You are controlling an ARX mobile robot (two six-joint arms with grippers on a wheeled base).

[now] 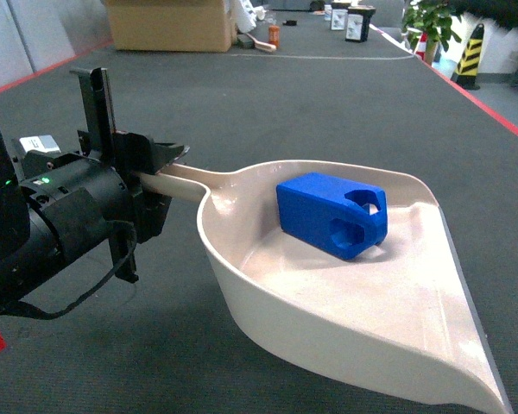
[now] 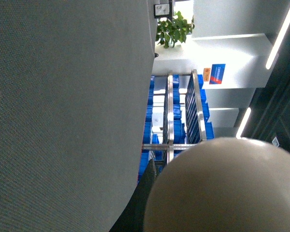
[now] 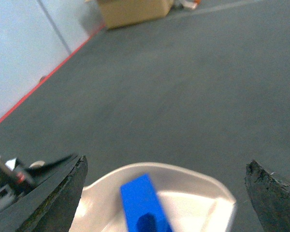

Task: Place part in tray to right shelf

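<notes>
A cardboard box [image 1: 168, 24] stands far back on the grey table top, with a small orange container [image 1: 274, 35] beside it, a potted plant [image 1: 432, 21] and a yellow-and-black striped post [image 1: 470, 53] toward the right edge. Red lines border the table top. Nothing lies between these and the tray.

The tray [image 1: 414, 345] is held above the table top, its handle running left into the left pincer [image 1: 147, 185], whose fingers are clamped on it; its wide lip opens toward the lower right and is cut off by the frame's bottom edge. The part [image 1: 328, 214] lies inside the tray, toward the rear wall, its long axis running from upper left to lower right, the notched end with round holes facing right.

The left wrist view is turned sideways: the tray's pale underside [image 2: 222, 188] fills the lower right corner, and beyond it the right shelf [image 2: 171, 121] shows steel rails and blue crates [image 2: 150, 121], too distant for detail.

The right wrist view is blurred. The right pincer [image 3: 166, 193] has its fingers [image 3: 63, 193] wide apart, above the part [image 3: 142, 203], holding nothing.
</notes>
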